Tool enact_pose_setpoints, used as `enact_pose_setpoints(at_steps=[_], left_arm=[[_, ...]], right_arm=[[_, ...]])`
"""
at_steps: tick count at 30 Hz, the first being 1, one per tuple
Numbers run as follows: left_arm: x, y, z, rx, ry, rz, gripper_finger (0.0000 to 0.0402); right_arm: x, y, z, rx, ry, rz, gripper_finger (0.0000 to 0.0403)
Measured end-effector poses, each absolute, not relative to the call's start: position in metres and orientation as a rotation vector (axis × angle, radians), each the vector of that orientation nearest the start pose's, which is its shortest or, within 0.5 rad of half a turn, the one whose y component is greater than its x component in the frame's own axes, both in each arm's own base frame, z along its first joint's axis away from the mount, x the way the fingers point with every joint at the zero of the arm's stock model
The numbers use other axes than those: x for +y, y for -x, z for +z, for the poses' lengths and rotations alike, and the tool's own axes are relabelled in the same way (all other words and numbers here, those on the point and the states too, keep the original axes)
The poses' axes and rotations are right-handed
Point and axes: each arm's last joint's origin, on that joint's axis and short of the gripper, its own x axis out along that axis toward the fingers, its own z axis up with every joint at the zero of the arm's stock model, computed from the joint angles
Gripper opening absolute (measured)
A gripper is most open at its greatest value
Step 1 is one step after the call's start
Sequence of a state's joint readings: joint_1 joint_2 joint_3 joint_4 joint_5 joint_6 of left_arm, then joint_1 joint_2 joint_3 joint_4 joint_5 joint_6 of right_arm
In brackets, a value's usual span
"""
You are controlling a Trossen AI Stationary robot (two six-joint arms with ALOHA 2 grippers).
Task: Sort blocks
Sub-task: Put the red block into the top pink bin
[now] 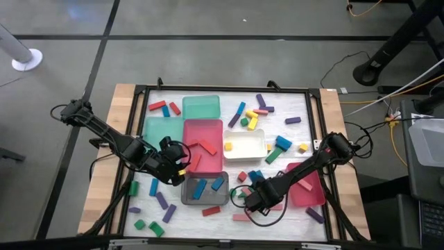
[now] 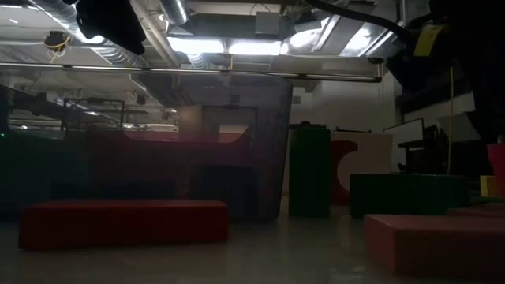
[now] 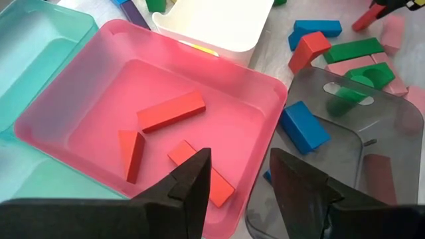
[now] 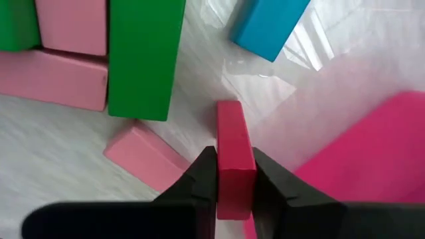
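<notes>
Looks like a robotics lab or test workshop to me. The wooden table [image 1: 125, 97] has a black frame [image 1: 229, 89] bolted around it, sitting on a bare grey floor [image 1: 208, 28] with loose cables [image 1: 364, 118] trailing off (pretty typical). Low view shows exposed ceiling ducts [image 2: 177, 12] and strip lights [image 2: 237, 47].

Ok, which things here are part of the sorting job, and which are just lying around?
Job:
- loose blocks
- red block in right end effector
- pink tray
- grey tray
- white tray

Lying about:
- cables
- stand base
</notes>
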State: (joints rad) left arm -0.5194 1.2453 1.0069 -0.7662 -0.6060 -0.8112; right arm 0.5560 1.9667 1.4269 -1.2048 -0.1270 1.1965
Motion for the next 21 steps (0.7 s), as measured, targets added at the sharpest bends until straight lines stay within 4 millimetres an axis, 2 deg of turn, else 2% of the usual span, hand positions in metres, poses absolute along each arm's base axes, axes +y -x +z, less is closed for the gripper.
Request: enact_pose_setpoints(at_steps=[11,16,21], left_arm=[[-0.110,-0.210,0.277,0.744,0.214,0.373,0.0143],[-0.114,-0.208,0.277,0.746,0.209,0.355,0.0143],[-0.118,-0.206,0.277,0.747,0.204,0.339,0.0143]], right_arm=[[0.173,-0.303,0.184,1.747,-0.504,-0.502,0.0067],[0.163,-0.316,0.203,1.739,-0.476,-0.450,0.0057],[0.149,-0.332,0.235,1.672,-0.447,-0.420,0.0061]])
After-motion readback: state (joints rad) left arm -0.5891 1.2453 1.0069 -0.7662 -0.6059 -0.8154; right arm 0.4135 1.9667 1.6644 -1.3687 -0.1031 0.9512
